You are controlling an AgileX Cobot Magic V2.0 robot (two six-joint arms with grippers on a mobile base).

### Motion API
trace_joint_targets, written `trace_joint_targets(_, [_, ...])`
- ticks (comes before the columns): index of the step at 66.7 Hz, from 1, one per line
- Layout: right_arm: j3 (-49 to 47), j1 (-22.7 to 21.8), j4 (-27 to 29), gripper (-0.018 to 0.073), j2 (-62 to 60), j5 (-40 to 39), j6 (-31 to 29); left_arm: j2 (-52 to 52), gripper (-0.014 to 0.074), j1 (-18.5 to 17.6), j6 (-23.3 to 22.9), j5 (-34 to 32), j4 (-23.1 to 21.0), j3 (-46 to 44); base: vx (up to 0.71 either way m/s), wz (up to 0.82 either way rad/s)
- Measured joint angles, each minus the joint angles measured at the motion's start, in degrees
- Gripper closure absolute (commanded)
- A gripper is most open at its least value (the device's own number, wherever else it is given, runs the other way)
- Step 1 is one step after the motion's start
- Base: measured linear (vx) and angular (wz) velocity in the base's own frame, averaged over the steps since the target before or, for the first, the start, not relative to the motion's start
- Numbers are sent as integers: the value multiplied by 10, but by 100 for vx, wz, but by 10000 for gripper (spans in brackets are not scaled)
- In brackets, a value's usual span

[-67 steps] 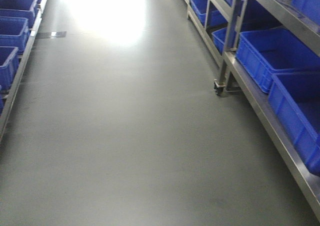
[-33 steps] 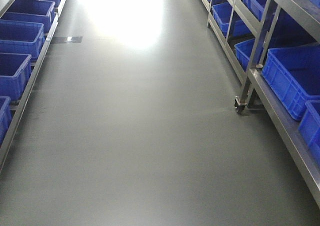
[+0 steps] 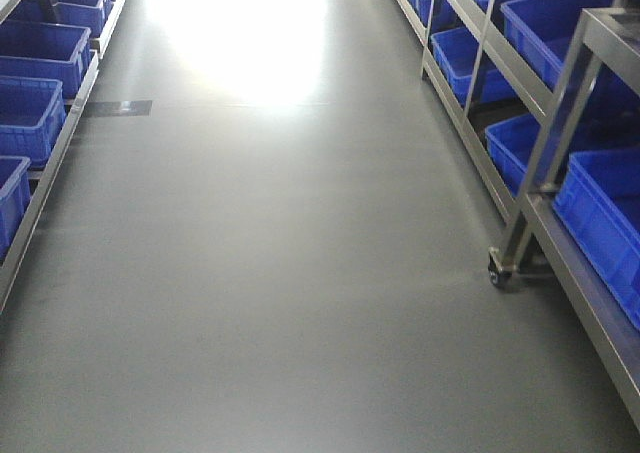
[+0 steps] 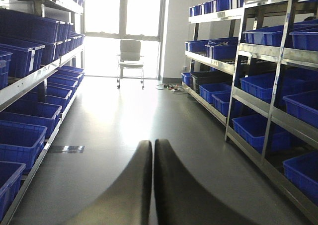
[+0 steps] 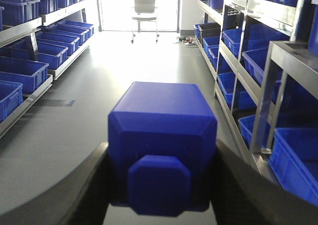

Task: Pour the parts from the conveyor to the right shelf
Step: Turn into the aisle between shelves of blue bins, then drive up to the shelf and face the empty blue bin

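Likely step: carrying part down aisle towards right shelf; not yet at bin. To do it well: firm squeeze, block kept level, no tilt until directly over bin.

Right hand [image 5: 163, 185]: dark fingers [image 5: 84, 195] spread to block's width, pinching blue block [image 5: 164, 120], nub toward camera.

Left hand [image 4: 151, 185]: empty, tips pressed together.

Beyond: grey floor [image 3: 280, 273]; right shelf [image 3: 552, 148] along floor's right edge, blue bins [image 3: 605, 213] on its tiers. Conveyor not in view.

Far end of floor: chair [image 4: 131, 56] before bright window [image 4: 104, 31].
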Motion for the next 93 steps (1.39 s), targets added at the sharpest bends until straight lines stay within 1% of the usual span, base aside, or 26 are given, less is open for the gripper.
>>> trace_joint_targets(40, [0,0,0,564,0,0,0,0,603,0,0,0,0,0,61,9])
trace_joint_targets(93, [0,0,0,564,0,0,0,0,603,0,0,0,0,0,66,-3])
